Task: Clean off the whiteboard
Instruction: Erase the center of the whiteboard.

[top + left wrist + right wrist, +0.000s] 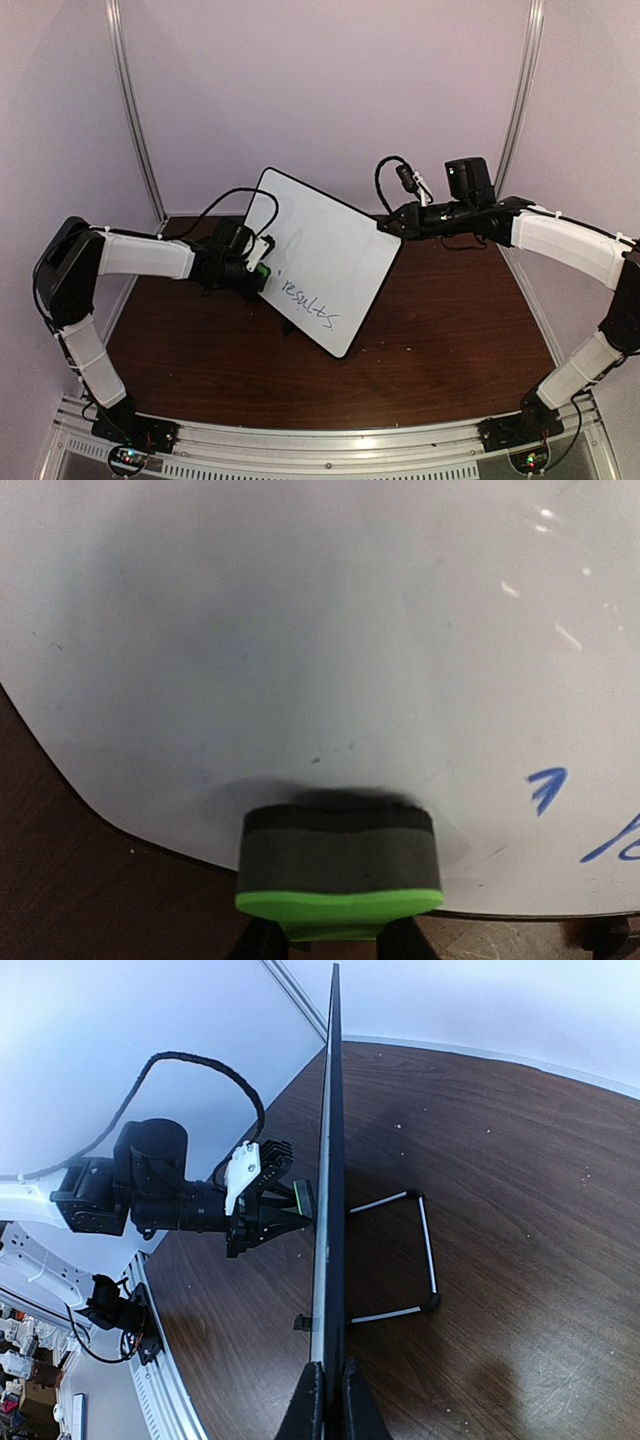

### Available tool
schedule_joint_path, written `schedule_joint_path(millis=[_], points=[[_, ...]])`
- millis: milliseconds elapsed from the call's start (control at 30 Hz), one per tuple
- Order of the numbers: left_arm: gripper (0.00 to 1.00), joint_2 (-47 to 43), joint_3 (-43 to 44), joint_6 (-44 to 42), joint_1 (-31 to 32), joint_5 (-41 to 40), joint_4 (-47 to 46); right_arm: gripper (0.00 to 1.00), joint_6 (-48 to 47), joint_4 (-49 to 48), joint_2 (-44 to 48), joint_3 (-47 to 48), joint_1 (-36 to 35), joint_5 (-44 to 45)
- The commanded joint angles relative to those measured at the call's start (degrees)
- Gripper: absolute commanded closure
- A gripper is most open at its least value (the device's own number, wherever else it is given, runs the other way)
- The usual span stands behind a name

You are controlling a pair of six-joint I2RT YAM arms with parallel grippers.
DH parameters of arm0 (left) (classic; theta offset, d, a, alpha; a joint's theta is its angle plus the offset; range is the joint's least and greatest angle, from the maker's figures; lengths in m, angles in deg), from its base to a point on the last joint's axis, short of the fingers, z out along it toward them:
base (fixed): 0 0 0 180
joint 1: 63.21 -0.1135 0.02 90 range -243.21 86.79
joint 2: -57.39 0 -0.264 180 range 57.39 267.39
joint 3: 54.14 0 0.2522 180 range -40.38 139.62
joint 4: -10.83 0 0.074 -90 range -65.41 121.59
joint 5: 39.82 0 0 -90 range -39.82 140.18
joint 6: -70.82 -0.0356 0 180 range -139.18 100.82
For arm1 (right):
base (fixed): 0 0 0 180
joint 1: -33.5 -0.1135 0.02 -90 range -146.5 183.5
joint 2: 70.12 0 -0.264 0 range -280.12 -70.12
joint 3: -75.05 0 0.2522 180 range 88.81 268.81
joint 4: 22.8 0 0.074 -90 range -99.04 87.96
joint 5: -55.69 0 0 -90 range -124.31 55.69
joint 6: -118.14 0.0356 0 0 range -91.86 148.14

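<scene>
The whiteboard (330, 255) stands tilted on the brown table, with blue handwriting (310, 302) near its lower edge. My left gripper (255, 270) is shut on a green and dark grey eraser (340, 865), whose felt face presses against the board's left part (320, 630). Blue marks (548, 788) show at the right in the left wrist view. My right gripper (328, 1400) is shut on the board's upper right edge (328, 1160), seen edge-on. The eraser (305, 1200) also shows in the right wrist view, against the board's front.
A wire stand (425, 1250) props the board from behind on the wooden table (450, 330). White walls and metal posts (135, 110) enclose the back. A metal rail (330, 445) runs along the near edge.
</scene>
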Motion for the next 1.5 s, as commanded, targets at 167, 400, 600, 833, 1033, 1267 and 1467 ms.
schedule_joint_path(millis=[167,400,600,833,1033,1267,1467], points=[[0.93,3.3,8.3,1.7,-4.7,-12.9,1.6,1.00,-2.9,-0.1,-1.5,0.6,-3.1,-6.2],[0.92,5.0,11.2,-0.8,-5.4,-8.3,1.6,1.00,-3.1,0.5,-1.6,1.2,-3.2,-6.2],[0.92,4.9,9.3,-1.6,-0.9,-5.9,1.4,1.00,-3.2,0.5,-1.6,1.3,-3.2,-5.9],[0.92,4.1,7.5,0.6,3.2,-2.2,1.1,1.00,-3.3,0.5,-2.0,1.4,-3.2,-6.1],[0.92,1.5,5.9,2.0,5.2,-2.0,-2.2,1.00,-3.2,0.5,-2.3,1.4,-3.3,-6.1],[0.92,0.2,6.2,2.4,5.2,2.6,-3.8,1.00,-3.3,0.3,-2.5,1.4,-3.3,-6.1],[0.92,-0.2,7.2,2.5,6.1,5.2,-3.9,1.00,-3.3,0.4,-2.6,1.4,-3.3,-6.1]])
